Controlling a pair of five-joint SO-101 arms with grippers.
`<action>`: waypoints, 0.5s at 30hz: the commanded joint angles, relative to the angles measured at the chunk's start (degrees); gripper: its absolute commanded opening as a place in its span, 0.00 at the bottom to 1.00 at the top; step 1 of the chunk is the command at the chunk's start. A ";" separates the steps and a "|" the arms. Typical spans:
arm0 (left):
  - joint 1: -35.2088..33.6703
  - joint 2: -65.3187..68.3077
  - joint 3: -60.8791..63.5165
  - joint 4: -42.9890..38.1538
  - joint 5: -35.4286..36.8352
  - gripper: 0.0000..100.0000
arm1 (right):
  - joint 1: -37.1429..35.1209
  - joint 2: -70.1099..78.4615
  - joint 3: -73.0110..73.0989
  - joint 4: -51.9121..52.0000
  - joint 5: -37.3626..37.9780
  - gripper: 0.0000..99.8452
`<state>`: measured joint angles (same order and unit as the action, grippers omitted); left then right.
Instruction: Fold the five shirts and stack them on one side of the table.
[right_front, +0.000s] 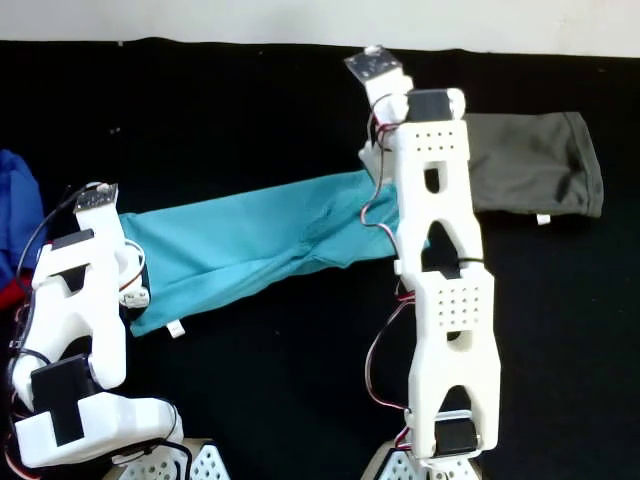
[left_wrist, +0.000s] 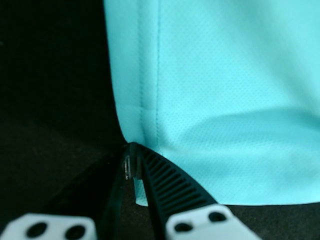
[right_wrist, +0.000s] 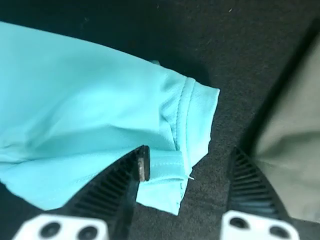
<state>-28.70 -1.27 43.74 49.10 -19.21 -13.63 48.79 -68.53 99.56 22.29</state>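
Left gripper (left_wrist: 132, 161): From my remote station I saw it clenched on a hem corner of the teal shirt (left_wrist: 225, 100). Its ribbed fingers (left_wrist: 170, 185) were pressed together with a flap of cloth caught between them.
Right gripper (right_wrist: 192, 167): It stood released at the shirt's other end. One fingertip (right_wrist: 142, 162) was over the stitched teal hem and the other over bare black worktop (right_wrist: 225, 75).
Teal shirt (right_front: 250, 245): In the high view it lay pulled into a long band across the middle of the worktop (right_front: 250, 120), running from the left arm to the right arm.
Grey shirt (right_front: 535, 165): It lay folded flat at the far right side of the worktop, just beside the right arm and close to the teal shirt's end.
Blue cloth (right_front: 15, 215): It sat bunched at the worktop's left edge beside the left arm, with a bit of red showing under it.
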 joint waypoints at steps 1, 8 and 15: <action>-0.84 -0.13 -0.04 -1.67 0.44 0.01 | 1.98 -1.36 -4.00 1.63 -0.53 0.25; -0.84 -0.13 -0.04 -1.67 0.44 0.01 | 4.00 -12.88 16.84 1.71 -0.44 0.01; -0.84 -0.22 -0.04 -1.67 0.44 0.01 | 0.31 -25.89 51.47 -1.27 2.02 0.01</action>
<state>-28.70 -1.27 43.74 49.10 -19.21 -10.99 28.48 -28.70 100.35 22.37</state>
